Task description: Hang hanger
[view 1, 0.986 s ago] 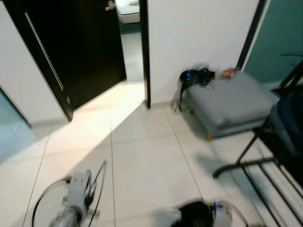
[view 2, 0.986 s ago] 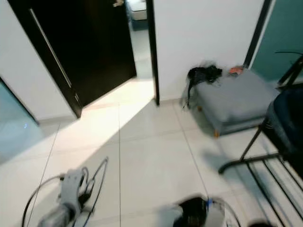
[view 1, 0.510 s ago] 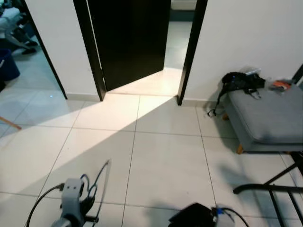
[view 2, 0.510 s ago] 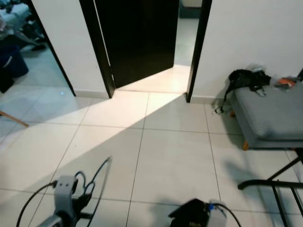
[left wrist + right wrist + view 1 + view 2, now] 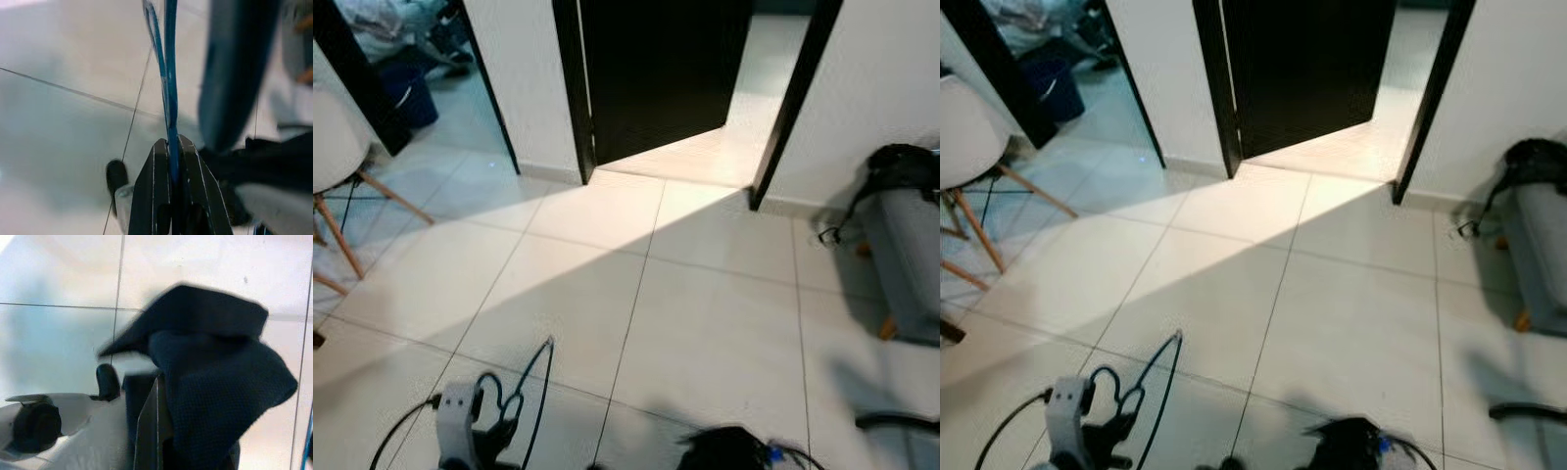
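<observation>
A thin blue wire hanger [image 5: 169,83] runs up from between the black fingers of my left gripper [image 5: 169,144], which is shut on it. In the left eye view the hanger [image 5: 544,377] loops up beside my left arm [image 5: 458,419] at the bottom edge, low over the tiled floor. My right gripper [image 5: 164,396] is shut on a dark knit cloth [image 5: 215,396] that drapes over its fingers and hides most of them. The same cloth [image 5: 724,452] is a dark lump at the bottom edge of the left eye view.
Ahead, a black door [image 5: 656,73] stands ajar with sunlight across the tiles. A white chair [image 5: 335,147] with wooden legs is at the left. A grey ottoman [image 5: 913,259] with a black bag [image 5: 899,162] is at the right, and a black rack foot [image 5: 896,421] lies at lower right.
The camera has swung left: the doorway and ottoman slid to the right and the white chair came into view. Both arms keep their hold and stay at the bottom edge.
</observation>
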Robot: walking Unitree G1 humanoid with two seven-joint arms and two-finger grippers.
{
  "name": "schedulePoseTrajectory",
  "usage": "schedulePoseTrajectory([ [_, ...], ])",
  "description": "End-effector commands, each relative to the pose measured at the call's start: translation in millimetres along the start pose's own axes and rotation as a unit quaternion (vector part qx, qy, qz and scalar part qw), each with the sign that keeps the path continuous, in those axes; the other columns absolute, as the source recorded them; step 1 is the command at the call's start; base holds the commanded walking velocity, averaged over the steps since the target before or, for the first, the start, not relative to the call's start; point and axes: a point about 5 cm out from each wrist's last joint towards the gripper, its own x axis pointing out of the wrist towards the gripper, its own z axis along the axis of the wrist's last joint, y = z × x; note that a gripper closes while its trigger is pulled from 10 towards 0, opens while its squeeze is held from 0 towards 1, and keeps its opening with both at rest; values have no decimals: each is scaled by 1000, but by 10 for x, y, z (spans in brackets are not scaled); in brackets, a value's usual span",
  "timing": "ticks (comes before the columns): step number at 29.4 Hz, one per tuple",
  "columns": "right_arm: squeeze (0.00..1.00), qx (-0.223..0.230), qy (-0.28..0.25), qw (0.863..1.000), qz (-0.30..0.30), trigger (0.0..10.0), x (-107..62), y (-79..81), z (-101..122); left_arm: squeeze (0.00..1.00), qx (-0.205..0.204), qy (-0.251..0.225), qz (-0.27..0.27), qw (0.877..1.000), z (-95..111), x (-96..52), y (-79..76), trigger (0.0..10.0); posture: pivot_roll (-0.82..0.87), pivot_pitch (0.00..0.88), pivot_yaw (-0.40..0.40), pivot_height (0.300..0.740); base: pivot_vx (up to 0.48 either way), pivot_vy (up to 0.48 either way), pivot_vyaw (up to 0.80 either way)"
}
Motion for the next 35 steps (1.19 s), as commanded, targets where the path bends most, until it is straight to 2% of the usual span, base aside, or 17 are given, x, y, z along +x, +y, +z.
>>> schedulePoseTrajectory([
  [1,0,11,2,1000,-2,10000,-26,17,-60,0,-9,21,3,1000,-110,-49,-1,10000,12,216,19,740,0,0,769],
  [11,0,2,-6,1000,7,10000,4,61,-15,0,7,17,5,1000,-25,-35,23,10000,8,225,15,740,0,0,769],
  [14,0,-5,-4,1000,22,10000,17,87,-1,0,-2,1,64,998,24,-37,111,10000,8,224,8,740,339,0,758],
  [18,0,-6,-3,1000,26,10000,20,94,2,0,-5,-3,77,997,38,-40,133,10000,8,223,11,740,386,0,738],
  [19,0,-1,-129,991,24,10000,-143,-346,500,0,12,-16,92,996,114,-19,150,10000,2,218,33,740,480,0,0],
  [20,0,-1,-180,983,28,10000,-221,-442,728,0,24,-21,91,995,154,0,144,10000,2,218,33,740,480,0,0],
  [21,0,-1,-180,983,28,10000,-221,-442,728,0,24,-21,91,995,154,0,144,10000,2,218,33,740,480,0,0],
  [22,0,-8,-231,972,43,10000,-267,-413,1029,0,31,-31,89,995,239,49,135,10000,-4,218,38,740,480,0,0],
  [24,0,-8,-231,972,43,10000,-267,-413,1029,0,31,-31,89,995,239,49,135,10000,-4,218,38,740,480,0,0],
  [25,0,-19,-273,960,67,10000,-280,-274,1347,0,42,-44,83,995,364,124,119,10000,-6,217,44,740,480,0,0],
  [26,0,-19,-273,960,67,10000,-280,-274,1347,0,42,-44,83,995,364,124,119,10000,-6,217,44,740,480,0,0],
  [27,0,-39,-302,947,98,10000,-300,-99,1630,0,50,-61,80,994,514,204,102,10000,-7,216,44,740,480,0,0],
  [28,0,-39,-302,947,98,10000,-300,-99,1630,0,50,-61,80,994,514,204,102,10000,-7,216,44,740,480,0,0],
  [29,0,-62,-319,936,133,10000,-319,73,1865,0,54,-80,79,992,666,281,85,10000,-9,209,48,740,480,0,0],
  [31,0,-96,-317,929,165,10000,-304,223,2031,0,56,-98,79,990,810,346,56,10000,-6,203,46,740,480,0,0],
  [33,0,-96,-317,929,165,10000,-304,223,2031,0,56,-98,79,990,810,346,56,10000,-6,203,46,740,480,0,0],
  [35,0,-145,-304,920,199,10000,-246,406,2197,0,59,-128,80,987,1021,424,-13,10000,3,197,42,740,480,0,-363],
])
